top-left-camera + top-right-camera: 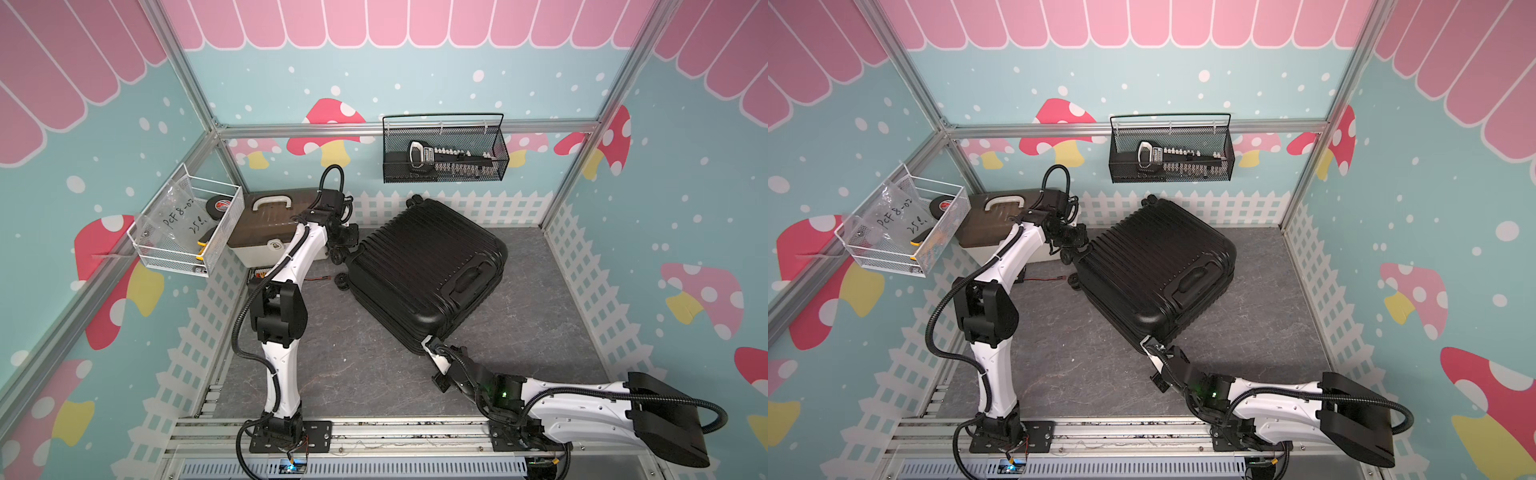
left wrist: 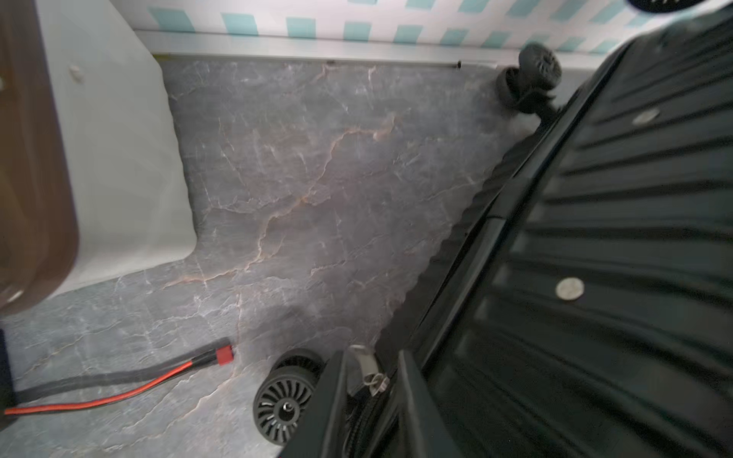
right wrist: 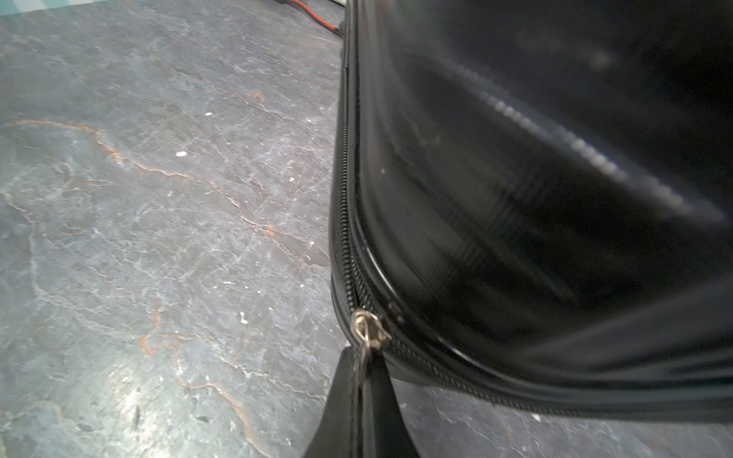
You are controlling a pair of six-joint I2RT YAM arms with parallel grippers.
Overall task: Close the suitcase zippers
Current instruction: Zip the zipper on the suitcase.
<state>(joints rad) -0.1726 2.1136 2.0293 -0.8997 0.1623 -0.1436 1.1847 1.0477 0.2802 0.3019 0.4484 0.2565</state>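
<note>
The clear plastic bag (image 1: 176,224) in the white wire basket (image 1: 226,232) bears handwritten "PCF 8-02" and a partly legible "25".

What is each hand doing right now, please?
Left hand: around the wheel-side zipper pull; grip cannot be told.
Right hand: closed on the corner zipper pull.

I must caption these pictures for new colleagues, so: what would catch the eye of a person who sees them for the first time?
The black ribbed suitcase, lying flat in the middle of the grey floor, draws the eye first. At its near corner the right end effector is shut on a silver zipper pull. At its wheel end, beside the beige toolbox, the left end effector brackets a second pull.
</note>
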